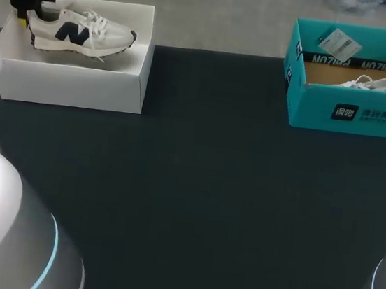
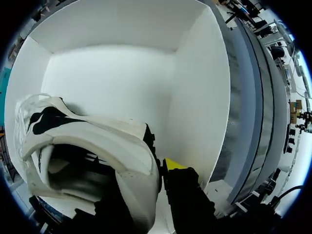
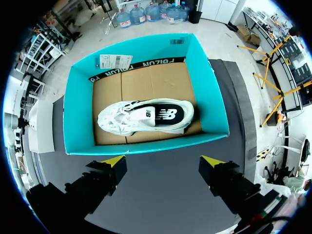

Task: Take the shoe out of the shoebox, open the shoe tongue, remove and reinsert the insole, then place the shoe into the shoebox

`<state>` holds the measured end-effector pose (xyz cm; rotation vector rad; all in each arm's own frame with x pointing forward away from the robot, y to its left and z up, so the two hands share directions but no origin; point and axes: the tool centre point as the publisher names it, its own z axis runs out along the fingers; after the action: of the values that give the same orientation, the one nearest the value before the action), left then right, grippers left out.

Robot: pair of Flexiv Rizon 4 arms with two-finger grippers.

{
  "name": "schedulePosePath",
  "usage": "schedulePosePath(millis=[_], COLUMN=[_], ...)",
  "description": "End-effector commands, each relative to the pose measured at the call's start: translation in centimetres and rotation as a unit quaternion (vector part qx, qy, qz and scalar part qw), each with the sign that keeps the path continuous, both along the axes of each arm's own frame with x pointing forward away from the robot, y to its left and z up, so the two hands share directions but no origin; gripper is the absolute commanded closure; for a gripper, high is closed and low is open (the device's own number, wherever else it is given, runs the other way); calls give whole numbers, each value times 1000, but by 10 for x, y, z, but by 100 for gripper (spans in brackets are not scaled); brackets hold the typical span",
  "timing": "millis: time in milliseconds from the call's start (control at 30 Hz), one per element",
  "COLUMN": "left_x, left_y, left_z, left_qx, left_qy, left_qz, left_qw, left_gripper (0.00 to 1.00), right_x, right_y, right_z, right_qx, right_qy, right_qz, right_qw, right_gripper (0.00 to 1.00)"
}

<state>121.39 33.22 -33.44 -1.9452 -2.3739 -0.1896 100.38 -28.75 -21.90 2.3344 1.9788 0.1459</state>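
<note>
A white shoe (image 1: 80,32) with a dark logo is upright in the open white shoebox (image 1: 73,84) at the far left of the table. My left gripper (image 1: 28,8) is down in that box at the shoe's heel. In the left wrist view the heel wall (image 2: 136,165) sits between the fingers of my left gripper (image 2: 151,180), one yellow-tipped finger (image 2: 173,163) pressed on its outside, the other inside the shoe's opening and mostly hidden. My right gripper (image 3: 163,168) hangs open and empty on the near side of a teal shoebox (image 3: 146,146).
The teal shoebox (image 1: 352,111) stands at the far right with a second white shoe (image 3: 146,116) lying on its cardboard floor and a paper label (image 1: 339,43) on its back wall. Dark mat (image 1: 195,187) covers the table between the boxes.
</note>
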Motion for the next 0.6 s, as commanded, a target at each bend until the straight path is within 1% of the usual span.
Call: schedulePosePath(millis=[33,100,167,333,400,600], left_x=[-8,-10,-13,-25,-28,-37], left_y=[-5,-8,-11,-17,-20,-23], left_z=[77,95,113,151,162,183], left_qx=[-25,-13,-24,-28,-18,-8], left_qy=[99,96,93,61,47,21], left_qz=[31,57,73,73,73,61], left_qw=[994,994,993,995,996,998], left_gripper=[100,100,100,100,100,100], right_x=[0,0,0,0,0,0], right_y=[0,0,0,0,0,0], right_z=[0,0,0,0,0,0], right_qx=[0,0,0,0,0,0], right_qy=[-1,-1,-1,-1,-1,-1], right_qz=[0,0,0,0,0,0], right_qw=[1000,1000,1000,1000,1000,1000], right_gripper=[0,0,0,0,0,0])
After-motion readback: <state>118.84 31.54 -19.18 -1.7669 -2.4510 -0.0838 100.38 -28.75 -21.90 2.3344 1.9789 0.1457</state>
